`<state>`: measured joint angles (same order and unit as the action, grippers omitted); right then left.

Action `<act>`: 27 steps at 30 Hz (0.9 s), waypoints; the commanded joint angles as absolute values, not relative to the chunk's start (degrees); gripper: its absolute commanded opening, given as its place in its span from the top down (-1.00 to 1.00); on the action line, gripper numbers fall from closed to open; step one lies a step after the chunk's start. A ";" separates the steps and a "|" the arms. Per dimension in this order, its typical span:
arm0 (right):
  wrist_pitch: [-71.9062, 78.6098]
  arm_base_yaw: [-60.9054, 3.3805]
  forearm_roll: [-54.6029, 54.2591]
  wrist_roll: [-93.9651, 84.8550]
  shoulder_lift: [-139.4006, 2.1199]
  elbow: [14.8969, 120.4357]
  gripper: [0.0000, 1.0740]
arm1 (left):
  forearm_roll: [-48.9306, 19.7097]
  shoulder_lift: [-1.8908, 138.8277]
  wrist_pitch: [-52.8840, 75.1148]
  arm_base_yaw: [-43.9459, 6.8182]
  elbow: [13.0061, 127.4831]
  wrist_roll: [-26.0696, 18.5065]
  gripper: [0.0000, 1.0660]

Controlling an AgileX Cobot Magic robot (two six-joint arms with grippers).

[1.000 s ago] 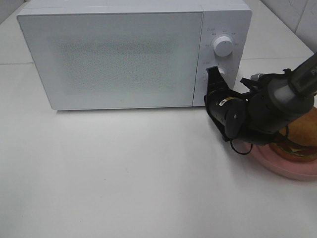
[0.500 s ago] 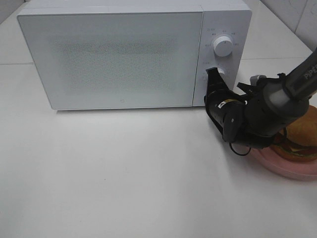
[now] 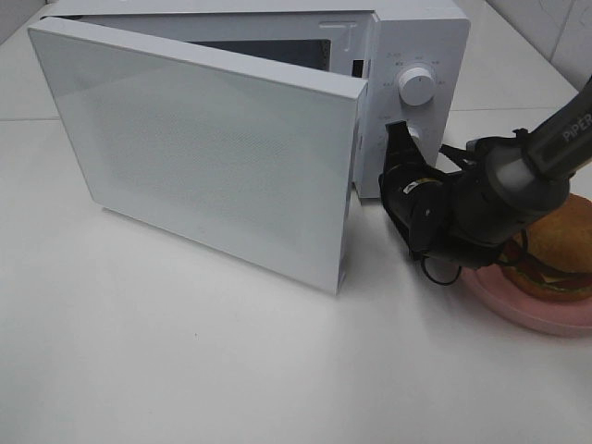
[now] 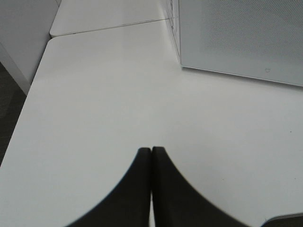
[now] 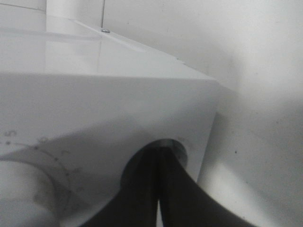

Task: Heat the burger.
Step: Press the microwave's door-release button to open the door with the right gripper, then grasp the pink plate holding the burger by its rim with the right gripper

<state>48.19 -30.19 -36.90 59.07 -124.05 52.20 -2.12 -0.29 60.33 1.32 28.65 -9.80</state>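
White microwave door [image 3: 203,148] ajar; R hand [image 3: 398,131] closed, empty, tips at lower knob [image 5: 179,147]; L hand [image 4: 151,150] closed, empty

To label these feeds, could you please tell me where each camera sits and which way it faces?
Exterior high: above, looking down on microwave, open door, burger; right arm shows.
Left wrist: on left arm, facing across table to the door; shut jaws show.
Right wrist: on right arm, facing microwave panel; shut jaws show.
Shared: all show the microwave.
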 commanded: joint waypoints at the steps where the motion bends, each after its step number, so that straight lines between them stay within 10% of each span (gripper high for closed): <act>1: 52.54 -29.34 -30.60 58.27 -120.95 54.14 0.91 | -2.52 -1.60 59.64 1.38 28.53 -9.68 0.99; 13: 50.53 -29.34 -26.07 58.33 -114.59 44.86 0.83 | -2.52 -1.60 59.64 1.38 28.53 -9.68 0.99; 27: 51.97 -29.34 3.44 45.32 -112.01 36.55 0.72 | -2.52 -1.60 59.64 1.38 28.53 -9.68 0.99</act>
